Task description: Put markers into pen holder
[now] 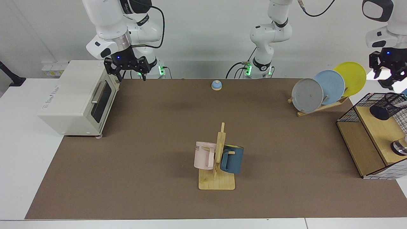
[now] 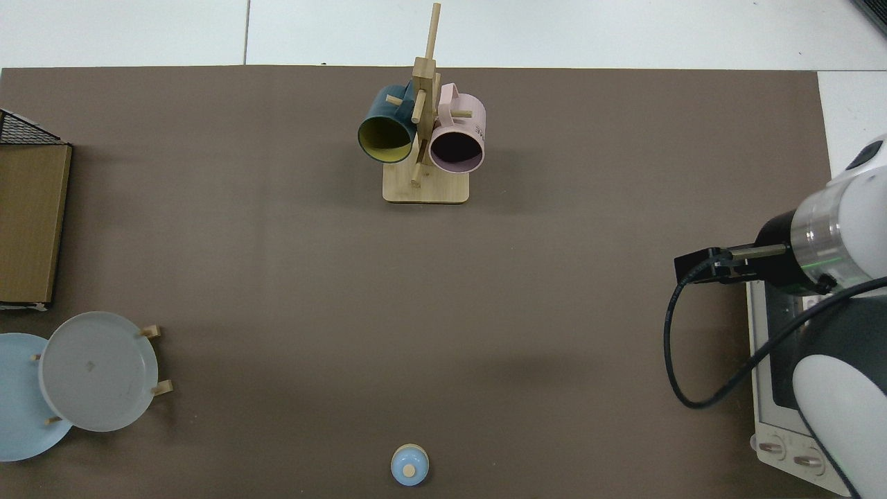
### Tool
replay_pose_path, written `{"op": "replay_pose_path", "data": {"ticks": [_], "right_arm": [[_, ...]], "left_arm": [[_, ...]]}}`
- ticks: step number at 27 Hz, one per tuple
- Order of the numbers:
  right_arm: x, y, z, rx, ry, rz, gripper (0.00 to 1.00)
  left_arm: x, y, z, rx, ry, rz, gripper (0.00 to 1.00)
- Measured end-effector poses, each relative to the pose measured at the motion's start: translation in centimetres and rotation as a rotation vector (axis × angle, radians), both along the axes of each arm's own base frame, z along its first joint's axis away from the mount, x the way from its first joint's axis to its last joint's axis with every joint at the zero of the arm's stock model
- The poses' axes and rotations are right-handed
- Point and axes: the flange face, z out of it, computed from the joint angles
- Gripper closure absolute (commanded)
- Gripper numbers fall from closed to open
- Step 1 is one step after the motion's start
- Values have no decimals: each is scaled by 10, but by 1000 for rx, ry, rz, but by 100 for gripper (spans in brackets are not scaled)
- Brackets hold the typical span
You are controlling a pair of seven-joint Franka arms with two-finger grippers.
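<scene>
The pen holder (image 1: 385,106), a black wire-mesh cup, lies tilted on top of the wooden shelf (image 1: 365,140) at the facing view's far right. A marker (image 1: 401,102) with a white barrel and a blue end pokes out of it at the frame's edge. My left gripper (image 1: 387,75) hangs open and empty well above the holder. My right gripper (image 1: 128,74) waits open beside the toaster oven (image 1: 76,95) at the far left. In the top view the holder and marker are out of frame, and the right gripper shows at the right.
A mug tree (image 1: 219,149) with a pink and a blue mug stands mid-table near the front. A small blue bell (image 1: 216,85) sits at the back edge. A rack with three plates (image 1: 321,89) stands beside the shelf. A metal object (image 1: 400,148) rests on the shelf.
</scene>
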Motion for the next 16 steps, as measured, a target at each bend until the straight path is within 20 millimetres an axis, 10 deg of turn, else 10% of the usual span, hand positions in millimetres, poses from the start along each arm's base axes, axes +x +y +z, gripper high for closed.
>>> {"op": "replay_pose_path", "data": {"ticks": [16], "right_arm": [[0, 0, 0, 0, 0, 0, 0]], "left_arm": [[-21, -109, 4, -316, 5, 667, 0]]}}
